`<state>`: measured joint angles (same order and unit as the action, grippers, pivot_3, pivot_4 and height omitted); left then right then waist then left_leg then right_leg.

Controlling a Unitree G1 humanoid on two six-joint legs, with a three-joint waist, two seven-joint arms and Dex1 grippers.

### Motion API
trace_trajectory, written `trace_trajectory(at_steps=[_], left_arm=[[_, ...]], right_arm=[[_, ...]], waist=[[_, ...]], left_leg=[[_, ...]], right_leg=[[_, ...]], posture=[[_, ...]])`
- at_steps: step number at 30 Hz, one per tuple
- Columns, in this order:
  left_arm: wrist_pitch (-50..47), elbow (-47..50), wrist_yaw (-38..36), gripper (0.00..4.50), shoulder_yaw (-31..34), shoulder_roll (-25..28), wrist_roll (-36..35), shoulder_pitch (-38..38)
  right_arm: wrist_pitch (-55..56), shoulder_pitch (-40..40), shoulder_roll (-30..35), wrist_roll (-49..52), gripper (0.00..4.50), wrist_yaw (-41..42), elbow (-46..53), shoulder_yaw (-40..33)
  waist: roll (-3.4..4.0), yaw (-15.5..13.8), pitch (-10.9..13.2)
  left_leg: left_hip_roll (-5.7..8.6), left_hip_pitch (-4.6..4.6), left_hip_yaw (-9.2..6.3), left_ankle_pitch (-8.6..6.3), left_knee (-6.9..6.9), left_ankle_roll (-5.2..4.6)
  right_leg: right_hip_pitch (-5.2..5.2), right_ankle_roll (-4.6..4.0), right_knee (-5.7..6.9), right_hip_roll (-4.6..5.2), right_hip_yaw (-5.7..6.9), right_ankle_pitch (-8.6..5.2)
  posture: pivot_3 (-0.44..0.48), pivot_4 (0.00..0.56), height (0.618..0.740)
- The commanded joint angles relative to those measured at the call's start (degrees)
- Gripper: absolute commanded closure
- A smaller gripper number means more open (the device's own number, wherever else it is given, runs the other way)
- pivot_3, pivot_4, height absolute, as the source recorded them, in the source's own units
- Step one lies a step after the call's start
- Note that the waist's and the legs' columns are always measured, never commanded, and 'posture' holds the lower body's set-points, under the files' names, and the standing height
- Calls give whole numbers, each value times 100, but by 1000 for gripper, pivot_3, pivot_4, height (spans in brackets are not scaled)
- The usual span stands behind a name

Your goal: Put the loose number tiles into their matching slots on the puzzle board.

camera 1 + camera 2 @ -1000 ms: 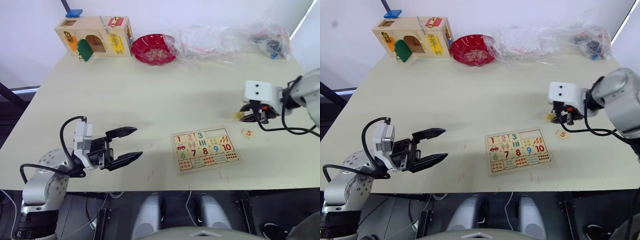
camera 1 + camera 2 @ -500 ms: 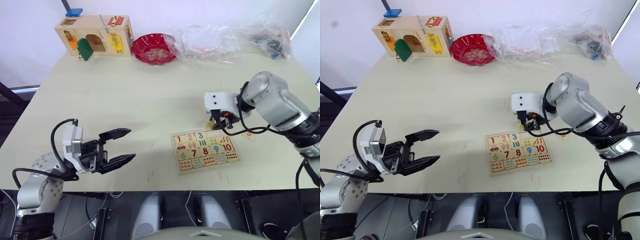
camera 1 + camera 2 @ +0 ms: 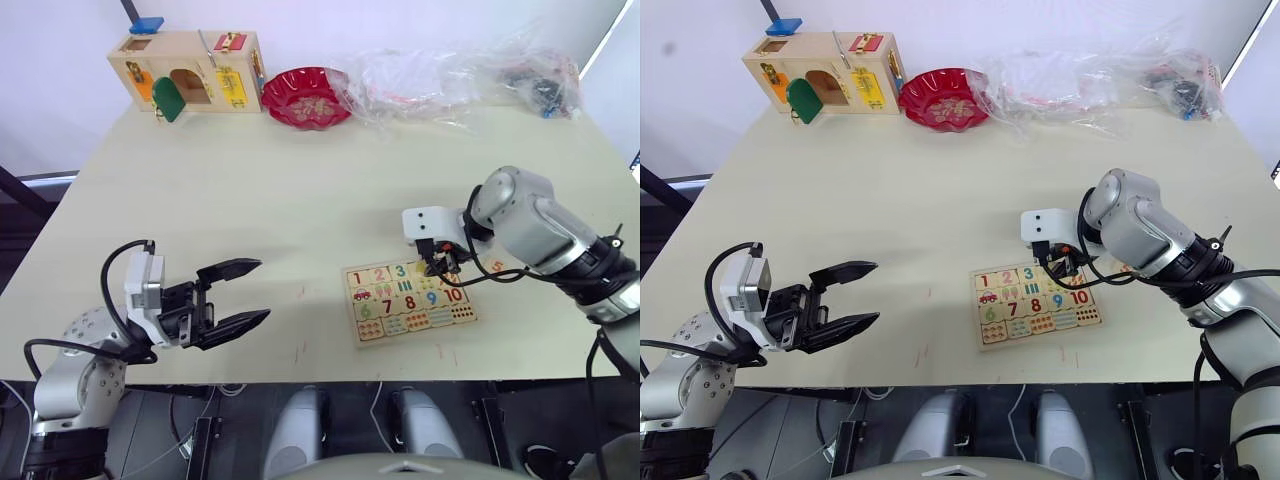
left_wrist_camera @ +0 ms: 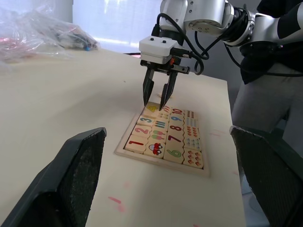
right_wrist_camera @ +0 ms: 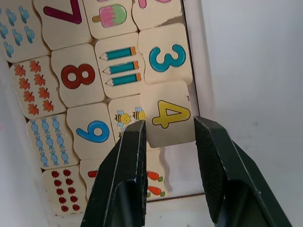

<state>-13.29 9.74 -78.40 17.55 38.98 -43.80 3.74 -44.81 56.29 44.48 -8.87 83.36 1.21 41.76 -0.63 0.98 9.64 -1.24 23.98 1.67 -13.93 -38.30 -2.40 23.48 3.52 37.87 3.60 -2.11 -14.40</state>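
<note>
My right hand (image 5: pixel 165 137) is over the puzzle board (image 3: pixel 410 300), fingers straddling the yellow 4 tile (image 5: pixel 169 119) at its top-row slot next to the 3, though I can't tell if they're pinching it. My left hand (image 3: pixel 250 292) hangs wide apart, well away from the board.

Pale table (image 3: pixel 300 190): puzzle board (image 3: pixel 410 298), latch box (image 3: pixel 189 70), red bowl (image 3: pixel 307 96), perhaps plastic bags (image 3: pixel 450 72).

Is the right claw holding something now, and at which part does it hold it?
The right claw has the number 4 tile between its two fingers, at two opposite side edges, over the puzzle board. The left claw is open and empty.
</note>
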Motion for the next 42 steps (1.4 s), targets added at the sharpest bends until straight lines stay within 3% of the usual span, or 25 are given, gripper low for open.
trace_trajectory(at_steps=[1, 11, 42], left_arm=[[87, 107, 17, 0, 76, 20, 10, 13], [57, 129, 25, 0, 68, 13, 40, 27], [99, 225, 117, 0, 84, -25, 45, 162]], right_arm=[[-6, -22, 63, -46, 3598, 43, 83, -109], [136, 57, 4, -81, 3598, -38, -267, -183], [487, 143, -393, -220, 3598, 166, -630, -300]], waist=[[0, 0, 0], [-1, -1, 0], [-2, 120, -1]], left_leg=[[0, 0, 0, 0, 0, 0], [0, 0, -1, 0, 0, 0], [-2, -3, -5, 0, 3, 0]], right_leg=[[0, 0, 0, 0, 7, 0], [-1, -4, -1, 40, 84, 3], [-2, -8, 0, 42, 88, 5]], posture=[[0, 150, 740], [0, 150, 740], [0, 150, 740]])
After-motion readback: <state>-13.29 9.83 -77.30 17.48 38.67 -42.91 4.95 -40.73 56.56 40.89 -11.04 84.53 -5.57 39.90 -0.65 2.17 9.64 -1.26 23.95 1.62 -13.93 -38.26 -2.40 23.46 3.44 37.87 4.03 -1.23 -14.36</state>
